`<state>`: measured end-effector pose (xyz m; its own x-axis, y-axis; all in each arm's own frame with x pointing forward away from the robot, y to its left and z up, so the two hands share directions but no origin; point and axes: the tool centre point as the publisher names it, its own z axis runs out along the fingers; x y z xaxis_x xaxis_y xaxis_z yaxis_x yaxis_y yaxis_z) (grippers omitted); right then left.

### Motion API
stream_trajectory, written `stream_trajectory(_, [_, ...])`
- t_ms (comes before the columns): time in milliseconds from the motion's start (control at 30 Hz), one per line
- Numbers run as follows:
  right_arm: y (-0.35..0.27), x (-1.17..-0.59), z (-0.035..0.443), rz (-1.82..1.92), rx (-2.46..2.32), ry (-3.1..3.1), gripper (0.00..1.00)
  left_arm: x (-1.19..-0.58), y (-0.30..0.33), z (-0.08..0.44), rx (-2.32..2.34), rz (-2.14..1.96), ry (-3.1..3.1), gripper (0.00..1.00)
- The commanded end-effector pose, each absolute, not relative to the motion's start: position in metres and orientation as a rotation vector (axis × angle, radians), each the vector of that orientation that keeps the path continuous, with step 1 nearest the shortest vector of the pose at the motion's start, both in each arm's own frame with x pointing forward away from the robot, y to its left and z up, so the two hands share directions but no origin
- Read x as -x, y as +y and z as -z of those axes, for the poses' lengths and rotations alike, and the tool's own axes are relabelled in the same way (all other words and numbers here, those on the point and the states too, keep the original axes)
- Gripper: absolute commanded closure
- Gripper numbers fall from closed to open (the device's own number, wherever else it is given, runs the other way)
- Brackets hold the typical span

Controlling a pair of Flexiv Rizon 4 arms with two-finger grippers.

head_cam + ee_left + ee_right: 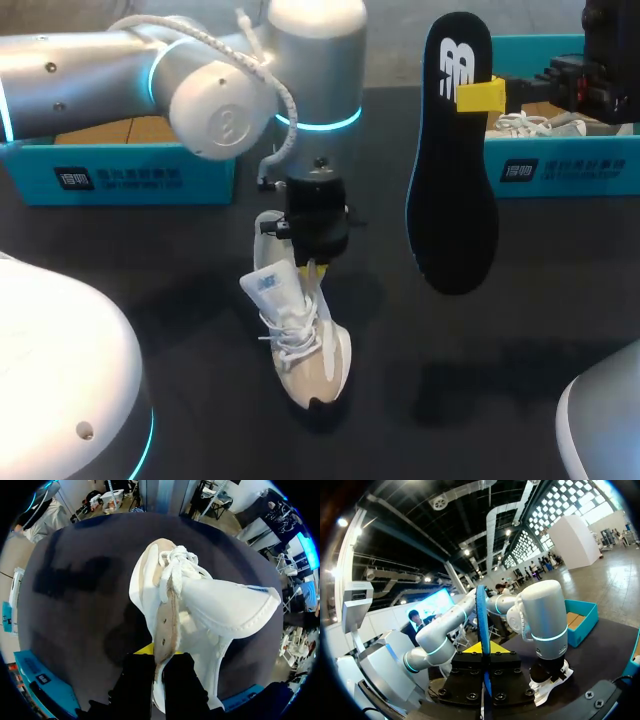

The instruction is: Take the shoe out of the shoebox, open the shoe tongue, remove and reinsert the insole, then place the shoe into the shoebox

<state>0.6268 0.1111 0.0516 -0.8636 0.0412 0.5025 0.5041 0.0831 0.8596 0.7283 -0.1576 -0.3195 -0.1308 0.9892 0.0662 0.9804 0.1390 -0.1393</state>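
Pinching the shoe (pixel 300 340) at its lace-eyelet edge, the left gripper (pixel 312 265) has both fingers closed on the rim. The shoe is mid-table (pixel 560 330), toe down, tongue raised. Right gripper (pixel 478 95): fingers clamped on the insole (pixel 455 190) near its heel end. The insole hangs upright in the air, long axis vertical, well apart to the shoe's right. Judgement: reinsertion means carrying the low toe end leftward to the opening.

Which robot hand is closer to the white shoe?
Left. The left gripper is right on the shoe, pinching its upper edge. The right gripper is off to the side, apart from the shoe, holding up the black insole.
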Motion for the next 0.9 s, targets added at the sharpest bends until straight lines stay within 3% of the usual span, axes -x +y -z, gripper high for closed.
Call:
stream_trajectory(33, [0.113, -0.629, -0.052, 1.834, 0.538, -2.020, 1.00, -0.727, -0.167, 0.325, 1.987, -0.055, -2.234, 1.00])
stream_trajectory(900, [0.113, -0.629, -0.052, 1.834, 0.538, -2.020, 1.00, -0.681, -0.187, 0.350, 1.995, -0.047, -2.053, 1.00])
